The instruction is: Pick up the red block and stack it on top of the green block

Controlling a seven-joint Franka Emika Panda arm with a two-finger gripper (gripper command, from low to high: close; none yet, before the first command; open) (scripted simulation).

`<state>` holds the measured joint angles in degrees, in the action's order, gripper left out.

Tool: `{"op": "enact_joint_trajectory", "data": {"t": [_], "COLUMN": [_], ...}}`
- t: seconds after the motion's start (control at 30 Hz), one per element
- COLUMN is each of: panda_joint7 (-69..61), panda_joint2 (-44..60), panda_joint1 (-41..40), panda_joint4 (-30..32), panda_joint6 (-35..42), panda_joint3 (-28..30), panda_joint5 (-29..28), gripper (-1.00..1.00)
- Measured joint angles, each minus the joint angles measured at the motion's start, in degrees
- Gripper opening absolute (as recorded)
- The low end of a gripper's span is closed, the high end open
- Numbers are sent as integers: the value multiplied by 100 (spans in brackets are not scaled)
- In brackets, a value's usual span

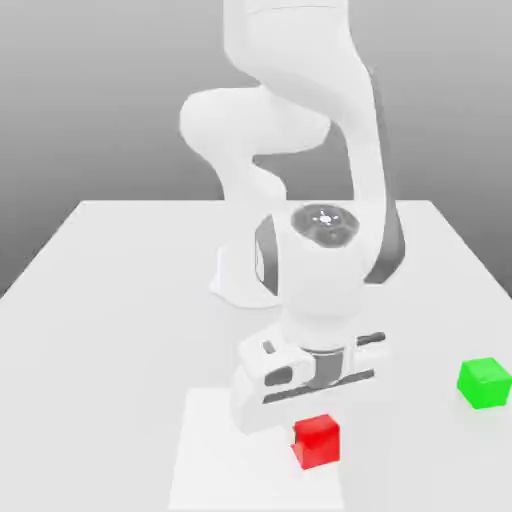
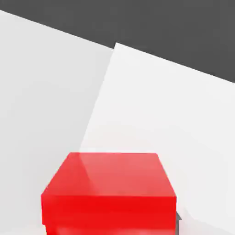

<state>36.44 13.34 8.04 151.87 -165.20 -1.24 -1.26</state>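
Tool (image 1: 308, 432) pinched red block (image 1: 317, 442), low over desk (image 1: 100, 340) near its front edge. Block sat at pale square patch's (image 1: 230, 450) edge on exterior view's right. Green block (image 1: 485, 383) rested well apart, near desk's edge on exterior view's right.

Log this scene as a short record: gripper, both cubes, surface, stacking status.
gripper: closed on the red cube
red cube: between the fingers, over the right edge of the pale patch in the exterior view; whether lifted, cannot tell
green cube: on the table, toward the exterior view's right, apart from the red one
surface: light gray table with a paler patch
stacked: no
likely next move: carry red cube to green cube
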Motion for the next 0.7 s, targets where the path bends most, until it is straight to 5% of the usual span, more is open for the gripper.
{"op": "enact_joint_trajectory", "data": {"t": [0.2,0.7], "panda_joint7": [251,2647], "panda_joint2": [-857,-730], "panda_joint1": [280,2561], "panda_joint4": [53,-483], "panda_joint6": [805,1229], "panda_joint3": [-243,-1262], "panda_joint5": [60,-188], "gripper": [-100,-100]}}
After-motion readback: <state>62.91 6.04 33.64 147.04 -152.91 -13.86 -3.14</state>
